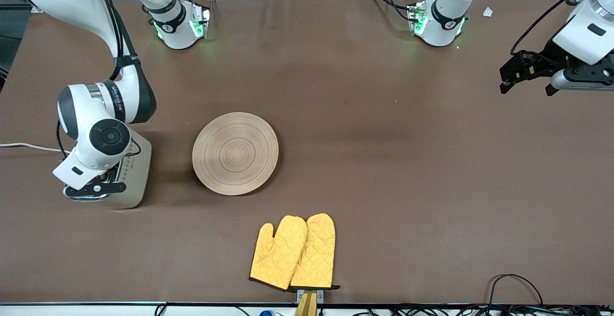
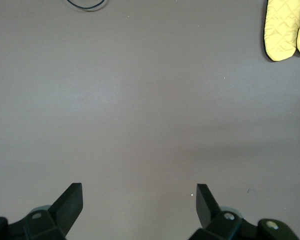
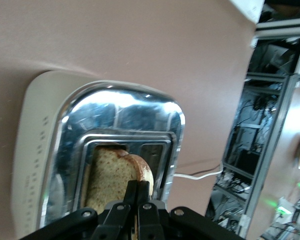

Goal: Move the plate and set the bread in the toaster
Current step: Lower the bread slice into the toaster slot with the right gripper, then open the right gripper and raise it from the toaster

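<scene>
Mitts: two quilted yellow oven mitts point(image 1: 293, 252) lie side by side on the brown worktop point(image 1: 383, 162), closest to the front camera, at its near edge.
Plate: round, shallow, light tan wooden plate point(image 1: 235, 153) with ring grain sits bare on the worktop, farther from the front camera than the mitts and beside the toaster, a gap between them.
Toaster: boxy cream-beige toaster point(image 1: 132, 177) with a shiny chrome top point(image 3: 125, 120) stands toward my right arm's end of the worktop; its white cord point(image 1: 26, 146) trails off toward the table edge.
Bread: square slice of brown speckled bread point(image 3: 112, 175) with a darker crust stands partly down in a toaster slot, its upper edge above the chrome.
Right jaws: my right gripper point(image 3: 139, 200) hangs directly over the toaster, jaws pressed together on the top edge of the bread.
Left jaws: my left gripper point(image 2: 139, 205) waits over bare worktop at my left arm's end, jaws spread wide with nothing between them.
</scene>
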### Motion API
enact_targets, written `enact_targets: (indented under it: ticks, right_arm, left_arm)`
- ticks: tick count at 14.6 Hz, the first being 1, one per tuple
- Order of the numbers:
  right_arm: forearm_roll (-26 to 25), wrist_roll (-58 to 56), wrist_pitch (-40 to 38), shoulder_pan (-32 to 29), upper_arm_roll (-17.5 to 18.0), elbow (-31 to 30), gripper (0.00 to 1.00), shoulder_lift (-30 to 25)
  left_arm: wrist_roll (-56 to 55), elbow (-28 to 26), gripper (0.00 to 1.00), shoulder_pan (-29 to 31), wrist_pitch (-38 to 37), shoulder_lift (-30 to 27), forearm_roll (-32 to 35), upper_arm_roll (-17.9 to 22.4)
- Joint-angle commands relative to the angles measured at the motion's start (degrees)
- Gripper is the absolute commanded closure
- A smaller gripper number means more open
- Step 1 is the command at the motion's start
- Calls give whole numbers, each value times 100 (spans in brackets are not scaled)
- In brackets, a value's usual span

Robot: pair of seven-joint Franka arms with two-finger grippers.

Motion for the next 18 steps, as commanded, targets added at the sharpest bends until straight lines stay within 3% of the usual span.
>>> enact_targets:
  ticks: [1, 3, 4, 6, 8, 10, 15, 18]
  right_arm:
    - [390, 105, -268, 18, 25, -96, 99, -104]
    - [847, 79, -435, 27, 25, -61, 96, -148]
    - [901, 79, -506, 27, 25, 9, 82, -148]
    - [910, 35, -716, 53, 25, 333, 30, -139]
    - [1145, 26, -866, 1, 25, 702, 0, -140]
    - [1655, 17, -902, -61, -10, 1036, 0, -157]
    - [2665, 17, -1964, -114, -10, 2284, 0, -280]
    - [3911, -1, -1939, -525, -19, 2383, 0, -753]
  left_arm:
    - [-4, 76, 0, 23, -101, -5, 80, -22]
    - [-4, 76, 0, 23, -101, -5, 80, -22]
    - [-12, 76, 0, 23, -101, -5, 80, -22]
    - [-13, 76, 0, 23, -101, -5, 80, -22]
    - [-21, 76, 0, 23, -101, -5, 71, -22]
    - [-39, 76, 0, 23, -101, -5, 62, -13]
    - [-215, 85, 0, 23, -101, -5, 53, -13]
    - [-162, 94, 0, 23, -92, 4, 88, -13]
